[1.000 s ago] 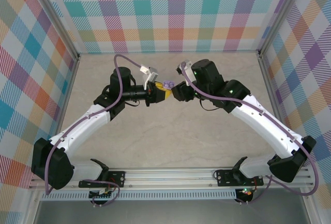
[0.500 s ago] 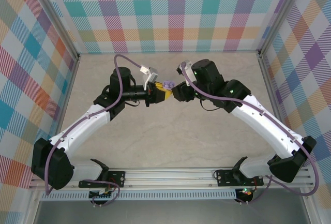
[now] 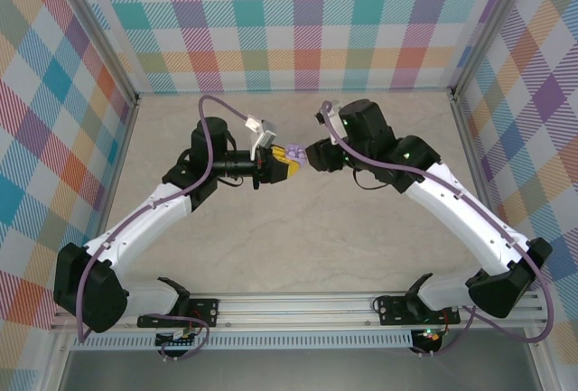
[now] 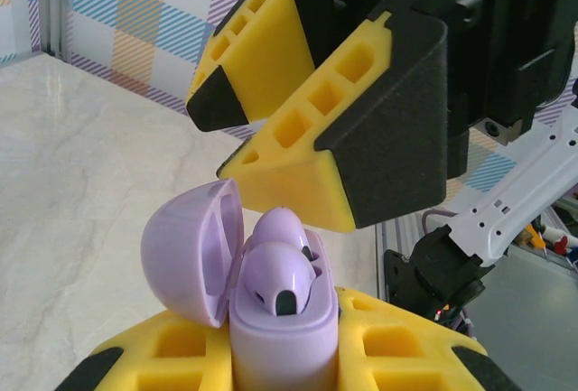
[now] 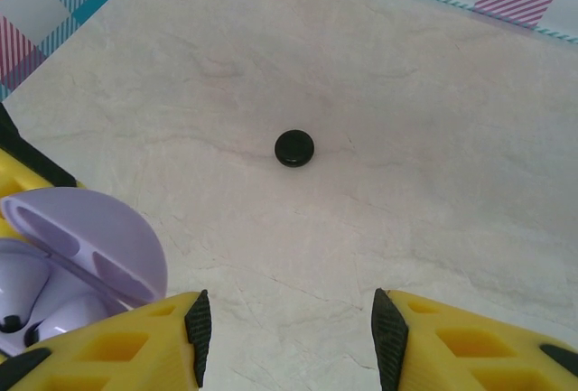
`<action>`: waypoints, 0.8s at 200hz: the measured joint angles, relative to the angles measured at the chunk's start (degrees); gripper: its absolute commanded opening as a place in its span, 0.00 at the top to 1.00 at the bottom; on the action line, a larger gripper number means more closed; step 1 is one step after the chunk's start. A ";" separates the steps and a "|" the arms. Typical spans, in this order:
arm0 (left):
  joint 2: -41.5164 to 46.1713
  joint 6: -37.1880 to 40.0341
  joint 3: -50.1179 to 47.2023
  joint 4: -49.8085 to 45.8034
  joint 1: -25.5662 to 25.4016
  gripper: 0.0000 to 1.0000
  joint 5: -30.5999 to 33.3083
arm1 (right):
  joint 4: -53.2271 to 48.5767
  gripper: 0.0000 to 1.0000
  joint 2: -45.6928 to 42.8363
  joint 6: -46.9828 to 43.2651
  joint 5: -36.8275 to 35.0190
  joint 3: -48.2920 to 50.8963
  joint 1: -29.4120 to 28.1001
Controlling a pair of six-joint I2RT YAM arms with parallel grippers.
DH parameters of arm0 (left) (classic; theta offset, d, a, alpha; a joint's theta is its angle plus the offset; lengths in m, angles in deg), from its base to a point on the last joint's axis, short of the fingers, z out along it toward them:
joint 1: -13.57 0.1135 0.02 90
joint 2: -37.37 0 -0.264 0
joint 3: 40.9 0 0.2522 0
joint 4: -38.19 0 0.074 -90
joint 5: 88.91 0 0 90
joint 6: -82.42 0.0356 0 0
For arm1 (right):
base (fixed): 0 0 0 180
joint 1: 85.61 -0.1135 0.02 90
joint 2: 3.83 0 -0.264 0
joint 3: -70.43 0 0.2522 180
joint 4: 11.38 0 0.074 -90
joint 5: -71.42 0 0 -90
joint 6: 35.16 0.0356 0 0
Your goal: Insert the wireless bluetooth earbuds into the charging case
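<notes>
My left pincer (image 3: 290,160) pinches the lilac charging case (image 4: 271,346) above the table (image 5: 433,93). Its lid (image 4: 185,251) is flipped back so the sockets face up, and both lilac earbuds (image 4: 280,269) sit inside. My right pincer (image 5: 293,323), spread and empty, hovers at the case's 3 o'clock seen from overhead, I judge to press them home. A black round case (image 5: 294,147) lies on the table.

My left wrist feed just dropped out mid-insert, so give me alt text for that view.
A lilac charging case, its lid hinged open to the left, stands clamped in the left pincer with two lilac earbuds inside. The right pincer, jaws apart and empty, hangs close above it. A pale marble table lies behind.
</notes>
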 measured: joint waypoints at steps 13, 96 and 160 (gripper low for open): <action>0.20 0.28 0.00 -0.11 0.00 0.85 -0.07 | 0.63 0.47 -0.22 0.52 0.68 0.42 0.59; 0.70 1.49 0.00 -1.22 0.00 0.85 -0.17 | 2.32 0.48 -2.01 2.32 5.79 2.27 2.93; 0.72 1.22 0.00 -1.11 0.00 0.85 -0.20 | 2.93 0.48 -2.01 2.49 9.01 2.36 3.13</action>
